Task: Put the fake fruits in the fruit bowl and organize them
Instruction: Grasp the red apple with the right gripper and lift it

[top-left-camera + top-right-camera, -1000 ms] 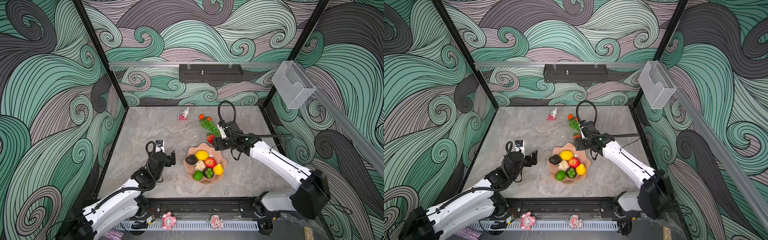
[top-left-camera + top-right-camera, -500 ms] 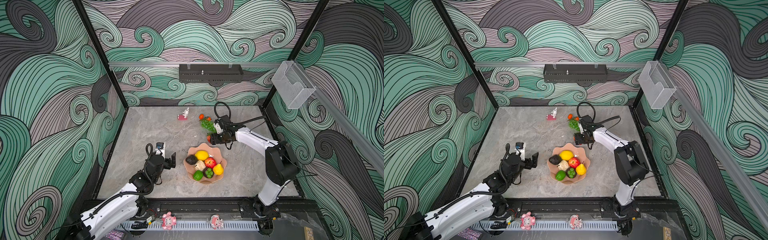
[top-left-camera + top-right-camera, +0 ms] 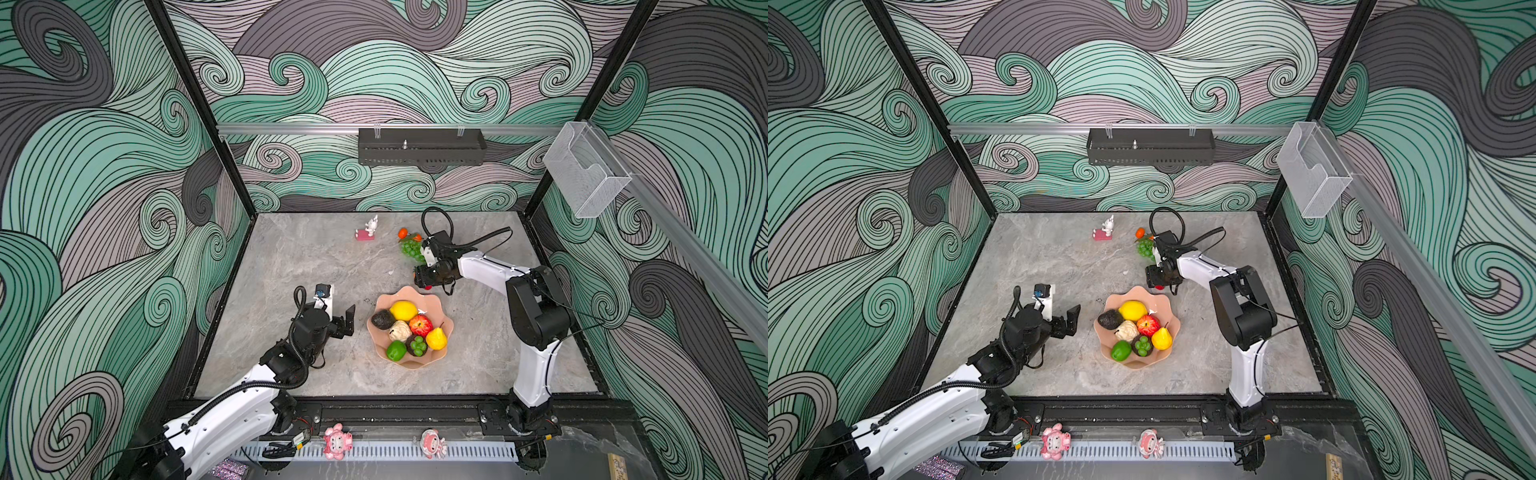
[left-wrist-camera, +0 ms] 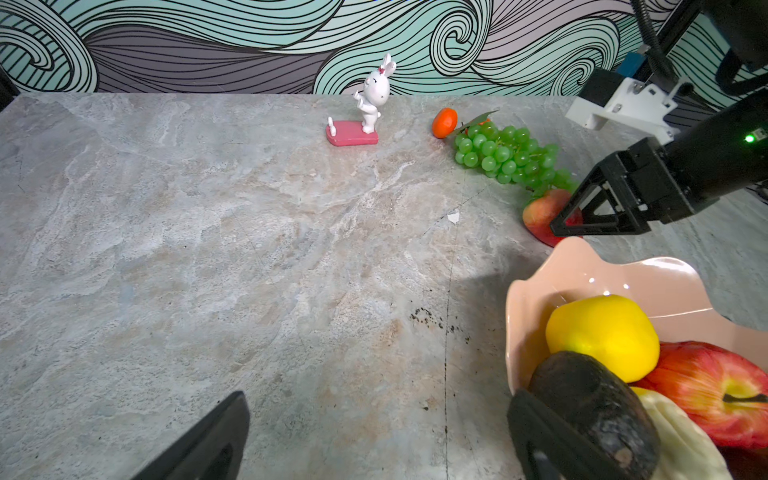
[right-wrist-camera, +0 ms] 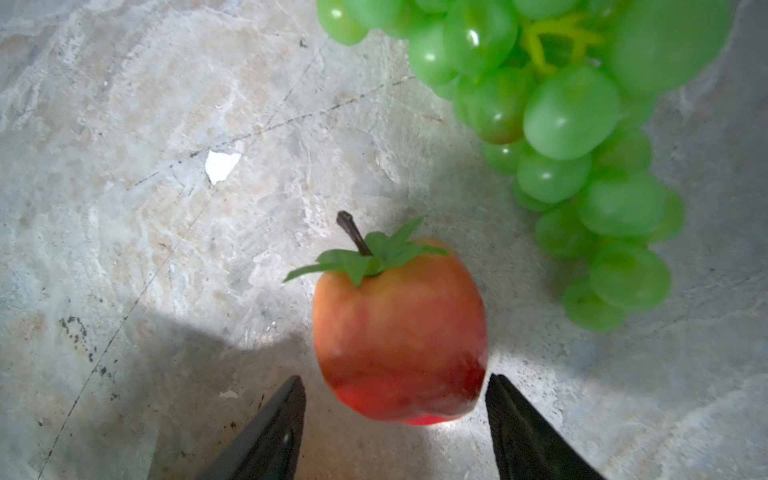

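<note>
The salmon-pink fruit bowl (image 3: 432,293) (image 3: 1144,293) (image 4: 623,270) holds several fake fruits: a lemon (image 3: 403,310), a dark avocado (image 3: 382,319), a cream knobbly one (image 3: 400,331), a red apple (image 3: 420,324) and more. On the table behind it lie a green grape bunch (image 3: 409,248) (image 5: 573,124), a small orange (image 3: 402,232) and a red fruit (image 5: 399,332) (image 4: 540,212). My right gripper (image 3: 422,280) (image 5: 395,399) is down over that red fruit, one finger on each side, a gap showing beside one. My left gripper (image 3: 343,322) (image 4: 378,415) is open and empty, left of the bowl.
A pink-and-white rabbit figurine (image 3: 368,230) stands near the back wall. A black shelf (image 3: 421,146) hangs on that wall and a clear basket (image 3: 584,170) on the right rail. Two pink dolls (image 3: 337,441) sit on the front rail.
The right arm has folded upright and its gripper has come down around the red fruit, jaws narrowing. The left arm has barely shifted.
</note>
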### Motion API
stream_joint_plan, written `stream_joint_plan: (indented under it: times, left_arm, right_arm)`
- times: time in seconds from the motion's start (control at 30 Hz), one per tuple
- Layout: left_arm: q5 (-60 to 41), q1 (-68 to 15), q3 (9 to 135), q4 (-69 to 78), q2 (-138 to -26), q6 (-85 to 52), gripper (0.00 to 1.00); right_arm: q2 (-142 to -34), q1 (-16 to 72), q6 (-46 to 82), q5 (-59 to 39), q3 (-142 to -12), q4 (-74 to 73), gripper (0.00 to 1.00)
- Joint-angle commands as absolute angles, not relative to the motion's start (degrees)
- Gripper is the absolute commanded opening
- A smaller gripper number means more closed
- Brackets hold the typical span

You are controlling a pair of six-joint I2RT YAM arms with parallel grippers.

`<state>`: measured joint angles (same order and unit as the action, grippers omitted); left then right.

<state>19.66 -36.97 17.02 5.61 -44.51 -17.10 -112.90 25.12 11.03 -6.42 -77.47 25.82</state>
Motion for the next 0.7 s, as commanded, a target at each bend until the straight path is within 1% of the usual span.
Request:
stream_joint_plan:
  times: [0.0, 0.4, 0.47, 0.67]
  left_arm:
    - [18.9, -36.5, 17.67, 7.12, -45.08, -16.61, 0.99]
    - [18.33, -36.26, 17.75, 7.56, -46.11, -16.71, 0.99]
    - [18.23, -36.23, 17.84, 7.57, -46.14, -16.78, 0.99]
    - [17.68, -36.12, 18.05, 7.91, -47.05, -17.04, 0.99]
  right_arm:
    - [-114.65, 25.05, 10.11, -4.75, -79.73, 25.83, 0.69]
    - [-116.42, 25.49, 9.14, -3.25, -80.55, 26.79, 0.59]
    - [-115.9, 25.58, 9.1, -3.18, -80.38, 26.7, 0.56]
    - [-112.2, 26.12, 8.53, -3.16, -79.46, 26.9, 0.54]
